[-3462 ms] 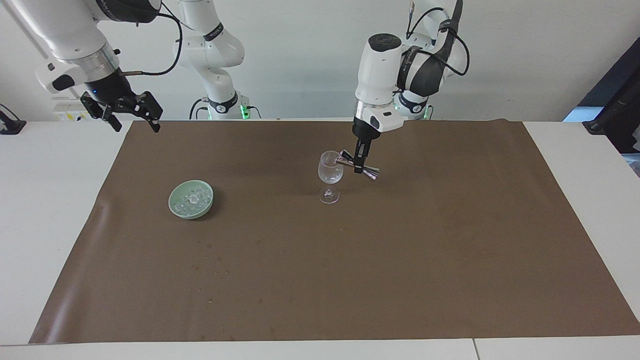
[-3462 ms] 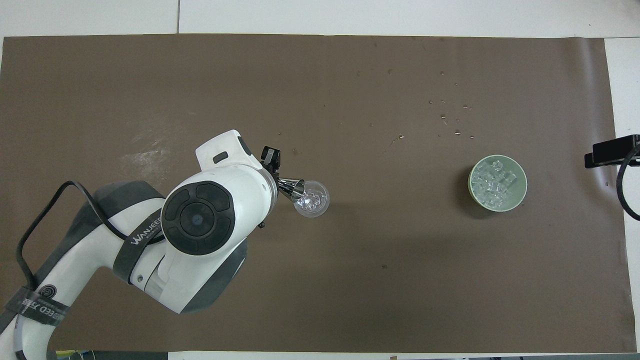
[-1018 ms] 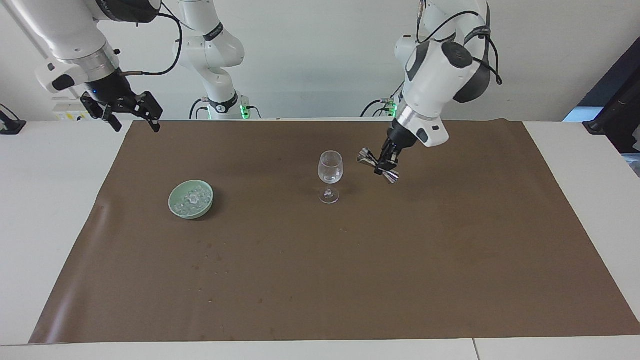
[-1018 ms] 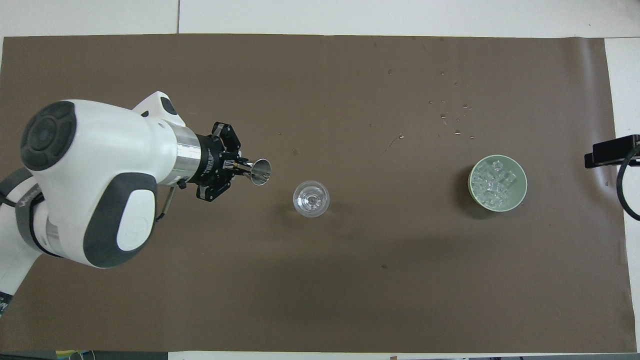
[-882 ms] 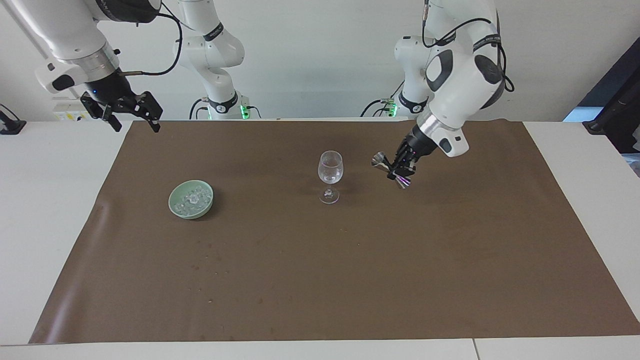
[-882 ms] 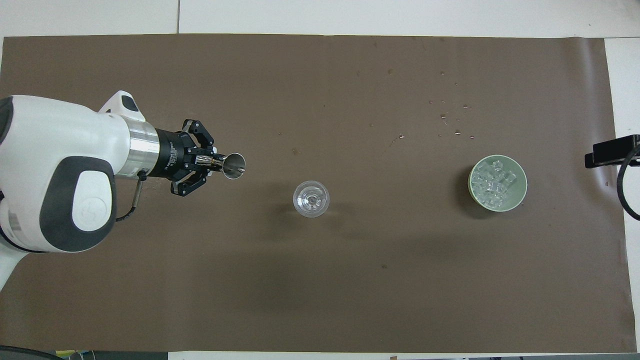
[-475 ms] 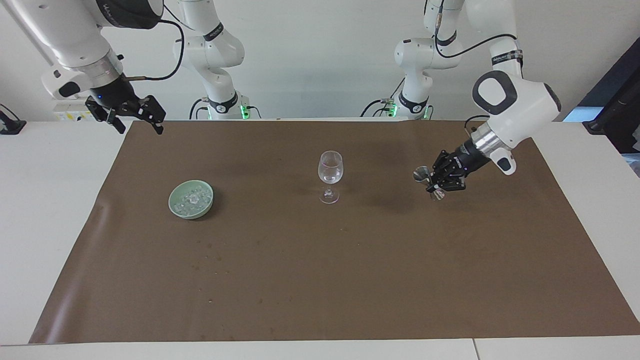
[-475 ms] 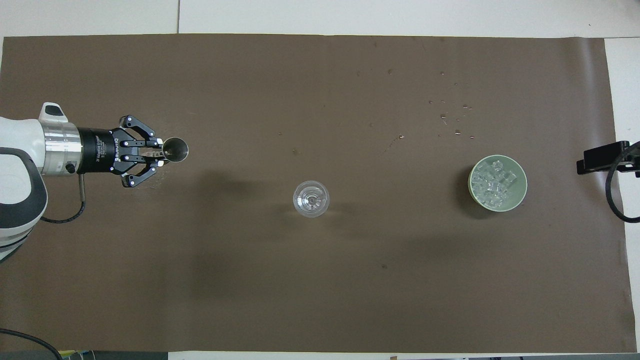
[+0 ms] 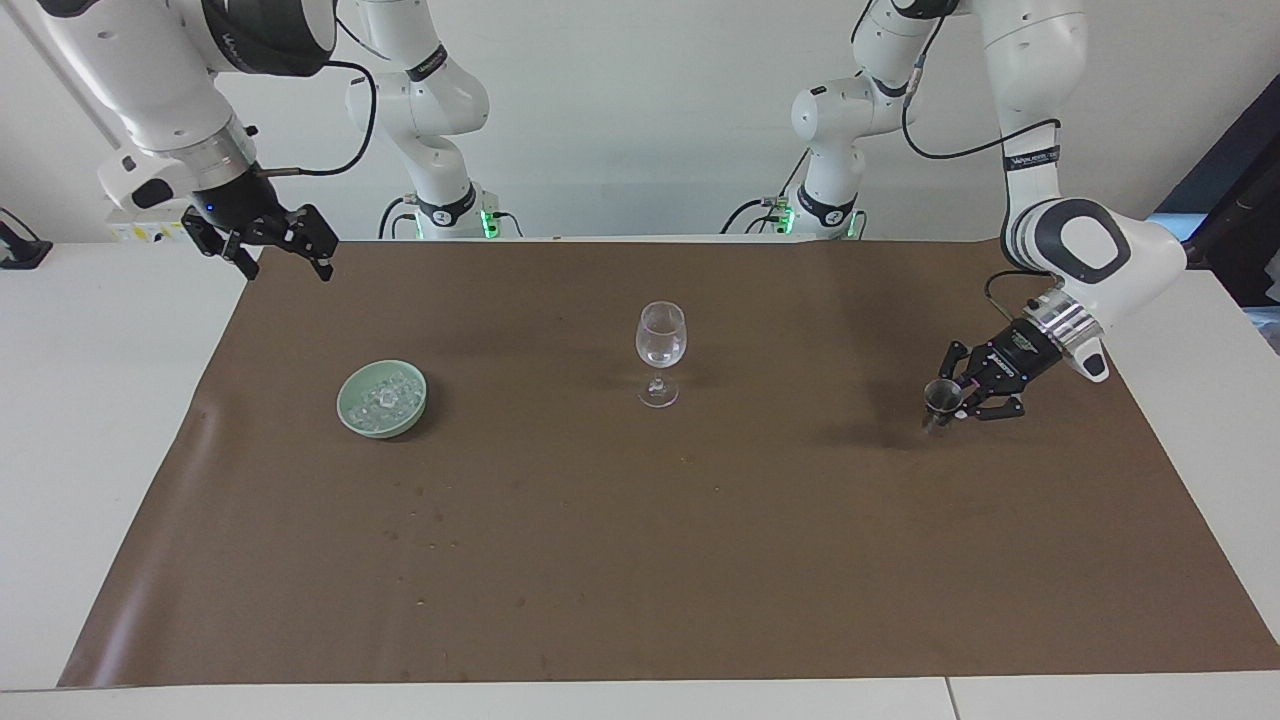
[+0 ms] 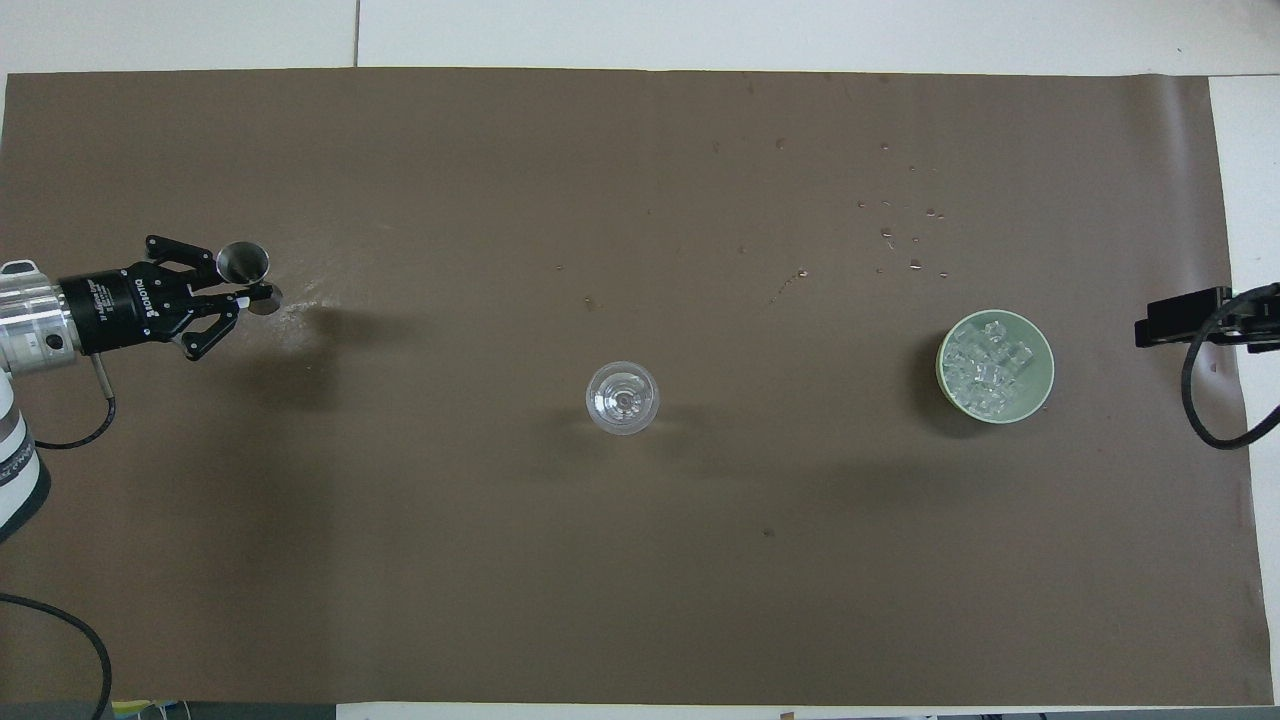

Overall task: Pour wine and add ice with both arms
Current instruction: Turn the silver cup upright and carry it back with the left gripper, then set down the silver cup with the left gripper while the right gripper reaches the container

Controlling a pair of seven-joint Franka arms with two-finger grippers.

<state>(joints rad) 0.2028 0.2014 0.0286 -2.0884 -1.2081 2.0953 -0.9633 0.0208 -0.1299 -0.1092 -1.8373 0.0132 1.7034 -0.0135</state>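
Ice (image 9: 385, 396) untouched; left hand (image 9: 958, 398) angled low, gripping jigger (image 9: 939, 403)

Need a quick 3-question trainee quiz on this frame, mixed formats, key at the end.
1. True or false: the ice lies heaped in the green bowl.
2. The left gripper is shut on which thing? A) the wine glass B) a metal jigger C) the green bowl
3. Fill in: the right gripper hangs over the brown mat's edge at the ____ arm's end of the table.

Key: 1 true. 2 B. 3 right.
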